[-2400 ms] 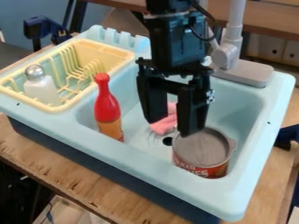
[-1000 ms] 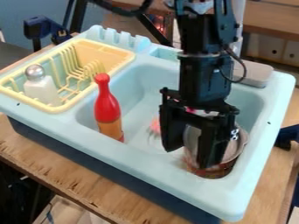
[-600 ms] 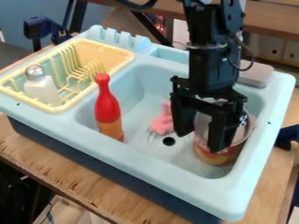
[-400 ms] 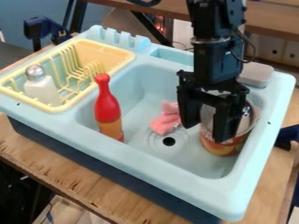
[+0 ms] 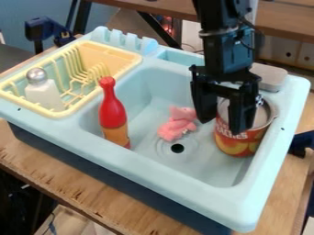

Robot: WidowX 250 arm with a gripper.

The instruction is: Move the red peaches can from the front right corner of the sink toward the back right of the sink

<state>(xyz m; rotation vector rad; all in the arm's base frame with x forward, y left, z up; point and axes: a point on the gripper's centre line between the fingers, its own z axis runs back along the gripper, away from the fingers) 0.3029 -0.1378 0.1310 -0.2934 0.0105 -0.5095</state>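
Note:
The black gripper [image 5: 222,127] hangs over the right part of the light blue sink [image 5: 138,164], open, its two fingers well apart. One finger is by the left side of a large metal can [image 5: 248,143], and the other overlaps the front of its label; contact cannot be told for certain. The can is tilted against the right side of the basin. Just left of the gripper, a pink plush toy [image 5: 178,124] lies on the basin floor beside the drain. A red bottle [image 5: 112,110] with an orange lower part stands at the basin's left.
A yellow dish rack [image 5: 131,61] sits at the sink's left, holding a white bottle [image 5: 43,92] with a silver top. The grey faucet base [image 5: 268,77] is behind the can. The sink's front rim [image 5: 184,193] borders the wooden table [image 5: 73,186].
The gripper first moved right, then toward the rear. The can shifted from the front right of the basin toward the rear right, uncovering the drain and plush toy.

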